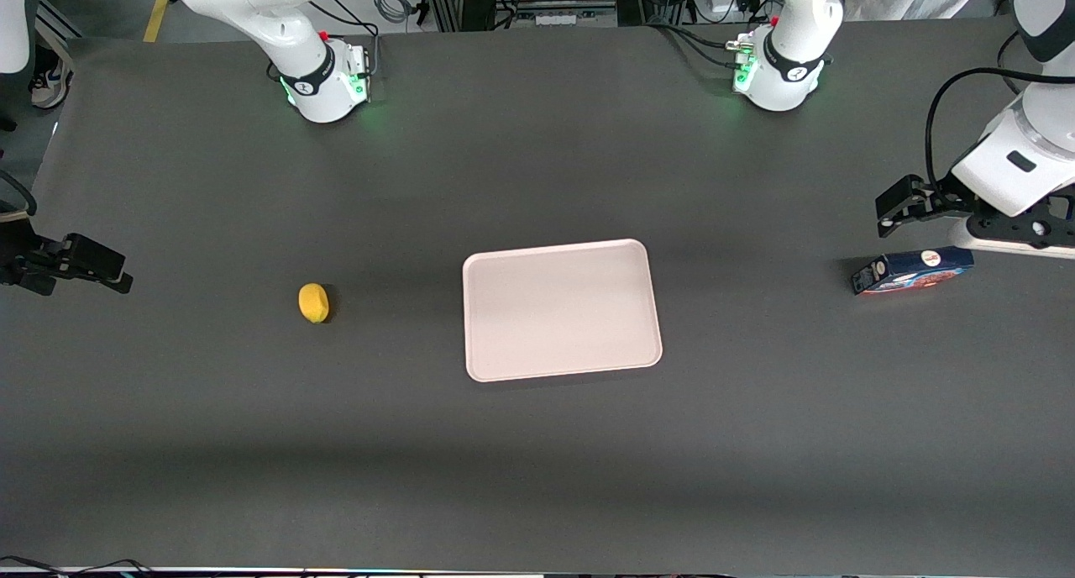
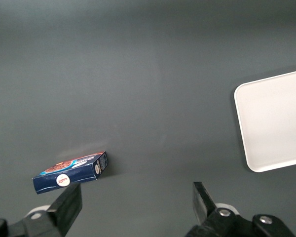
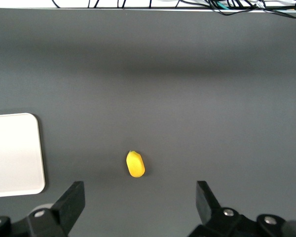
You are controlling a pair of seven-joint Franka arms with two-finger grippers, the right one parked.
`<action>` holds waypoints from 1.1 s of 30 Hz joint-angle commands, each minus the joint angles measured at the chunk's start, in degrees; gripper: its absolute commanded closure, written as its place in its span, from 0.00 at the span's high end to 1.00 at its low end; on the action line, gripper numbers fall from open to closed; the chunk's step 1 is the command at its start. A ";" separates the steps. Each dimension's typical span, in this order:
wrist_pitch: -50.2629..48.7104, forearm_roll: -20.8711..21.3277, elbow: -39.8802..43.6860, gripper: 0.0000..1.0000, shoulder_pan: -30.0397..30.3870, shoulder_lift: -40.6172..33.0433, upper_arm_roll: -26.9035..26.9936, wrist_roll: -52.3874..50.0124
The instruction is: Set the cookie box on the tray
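The cookie box (image 1: pixel 914 270), dark navy with red-orange print and a white round logo, lies flat on the dark table toward the working arm's end. The box (image 2: pixel 71 173) also shows in the left wrist view, just ahead of one fingertip (image 2: pixel 69 205). My left gripper (image 1: pixel 1012 233) hovers above the table beside the box, a little farther from the front camera than it. The gripper (image 2: pixel 136 205) is open, with only bare table between its fingers. The pale pink-white tray (image 1: pixel 561 309) rests at the table's middle with nothing on it; two rounded corners of the tray (image 2: pixel 276 126) appear in the left wrist view.
A small yellow lemon-like lump (image 1: pixel 313 302) sits on the table toward the parked arm's end, beside the tray. The same lump (image 3: pixel 135 164) and two tray corners (image 3: pixel 15 153) show in the right wrist view. Both arm bases (image 1: pixel 777 74) stand at the table's back edge.
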 commanded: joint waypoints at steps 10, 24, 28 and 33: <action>-0.70 1.51 0.84 1.00 -0.30 0.35 0.08 0.85; -1.22 1.51 0.84 1.00 -0.21 0.35 0.08 0.85; -1.75 1.51 0.84 1.00 -0.21 0.26 0.08 0.85; -1.84 1.51 0.84 1.00 -0.12 0.26 0.17 0.94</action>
